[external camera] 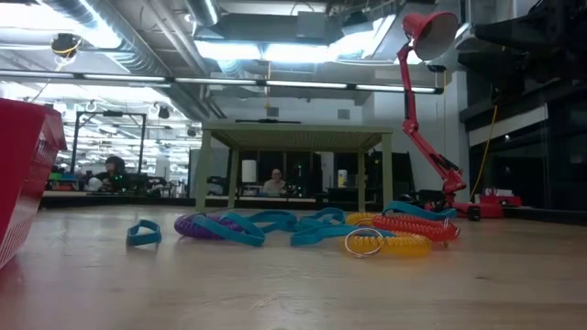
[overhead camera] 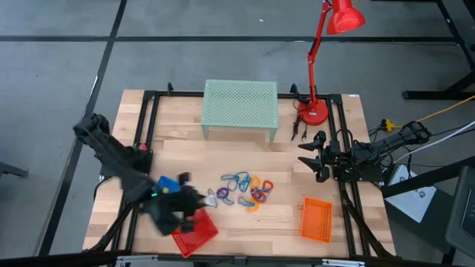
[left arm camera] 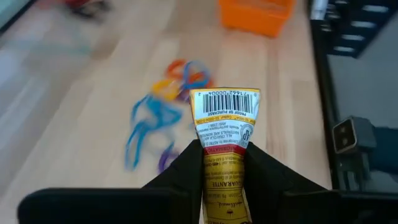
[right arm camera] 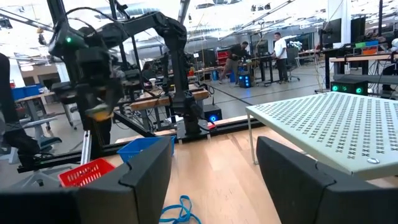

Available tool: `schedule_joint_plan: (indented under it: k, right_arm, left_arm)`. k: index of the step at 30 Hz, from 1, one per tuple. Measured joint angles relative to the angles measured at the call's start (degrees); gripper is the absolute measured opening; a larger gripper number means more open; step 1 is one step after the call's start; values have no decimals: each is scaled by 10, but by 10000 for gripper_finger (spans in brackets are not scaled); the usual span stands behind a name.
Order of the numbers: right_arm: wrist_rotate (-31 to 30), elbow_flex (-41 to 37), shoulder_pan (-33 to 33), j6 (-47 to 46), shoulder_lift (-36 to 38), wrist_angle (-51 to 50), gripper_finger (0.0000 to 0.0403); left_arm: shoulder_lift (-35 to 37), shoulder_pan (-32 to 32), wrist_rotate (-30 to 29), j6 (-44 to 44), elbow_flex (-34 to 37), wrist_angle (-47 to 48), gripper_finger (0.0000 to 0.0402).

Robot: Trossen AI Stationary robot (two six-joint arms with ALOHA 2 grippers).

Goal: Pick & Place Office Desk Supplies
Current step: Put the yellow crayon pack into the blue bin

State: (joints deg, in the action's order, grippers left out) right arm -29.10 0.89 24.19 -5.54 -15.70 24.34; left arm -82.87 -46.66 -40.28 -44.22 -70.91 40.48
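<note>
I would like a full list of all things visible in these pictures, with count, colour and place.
Loops and rings: one pile, count unclear; blue, orange, purple, grey; table centre.
Yellow packet: one, yellow with barcode label; held in the left gripper.
Red basket: one; front edge, below the left gripper.
Blue basket: one; beside the left arm.
Orange basket: one; front right.
Perforated stand: one, pale green; table back.
Desk lamp: one, red; back right.
People: several, far behind the table.
Left gripper: shut on the packet, above the red basket.
Right gripper: open, waiting at right edge.
</note>
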Motion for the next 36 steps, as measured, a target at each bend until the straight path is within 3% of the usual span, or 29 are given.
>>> schedule_joint_plan:
  k: [3, 7, 10, 13, 19, 25, 36]
  right_arm:
    - [0, 0, 0, 0, 0, 0, 235]
    - [0, 0, 0, 0, 0, 0, 235]
    - [0, 0, 0, 0, 0, 0, 235]
    - [0, 0, 0, 0, 0, 0, 235]
    - [0, 0, 0, 0, 0, 0, 236]
    - [0, 0, 0, -4, 0, 0, 236]
    - [0, 0, 0, -13, 0, 0, 236]
  left_arm:
    - [5, -61, -45, -180, 0, 116, 85]
    - [-19, -127, -49, -428, 8, 256, 85]
    - [-37, -161, -18, -583, 24, 330, 85]
    - [-56, -181, 48, -686, 40, 369, 86]
    - [-90, -194, 117, -734, 78, 359, 86]
    - [-129, -181, 115, -712, 97, 325, 94]
    - [-135, -176, 101, -702, 97, 322, 199]
